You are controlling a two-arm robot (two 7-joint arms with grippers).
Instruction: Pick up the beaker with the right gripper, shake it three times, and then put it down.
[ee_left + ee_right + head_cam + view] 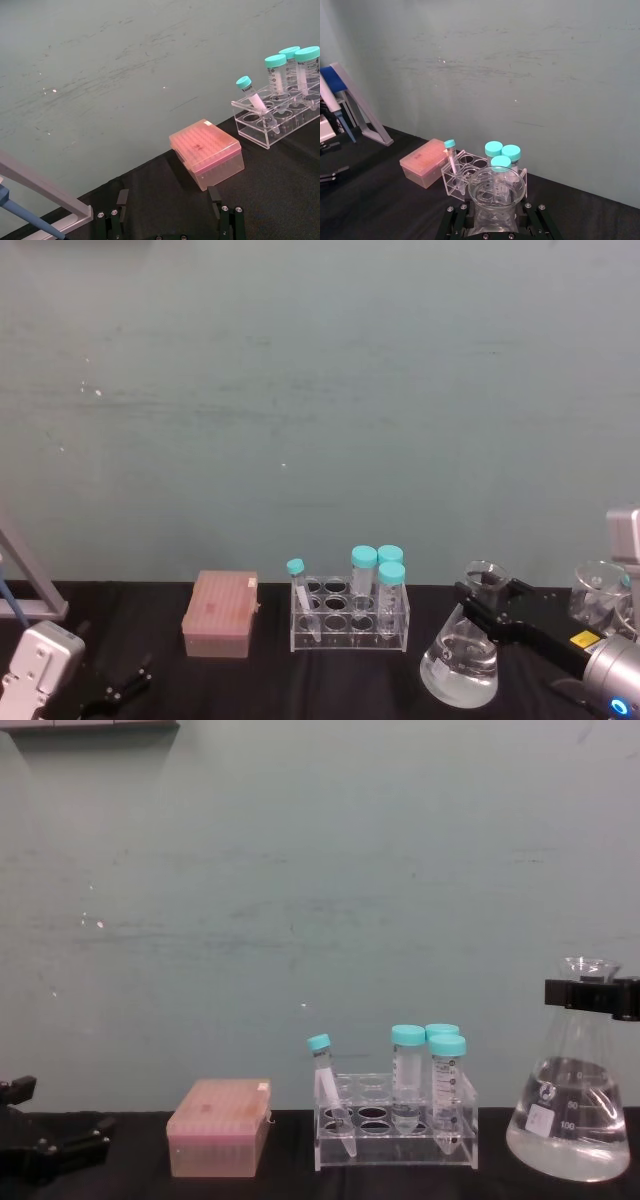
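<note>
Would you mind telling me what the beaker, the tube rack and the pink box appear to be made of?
The beaker looks like clear glossy glass: see-through, with white printed marks. The tube rack seems clear acrylic or similar hard plastic, given its bright flat edges. The pink box is probably translucent, duller plastic; its sides look cloudy.

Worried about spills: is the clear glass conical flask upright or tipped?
Upright: the clear glass conical flask has a vertical neck and level liquid; the black right gripper grips its neck.
</note>
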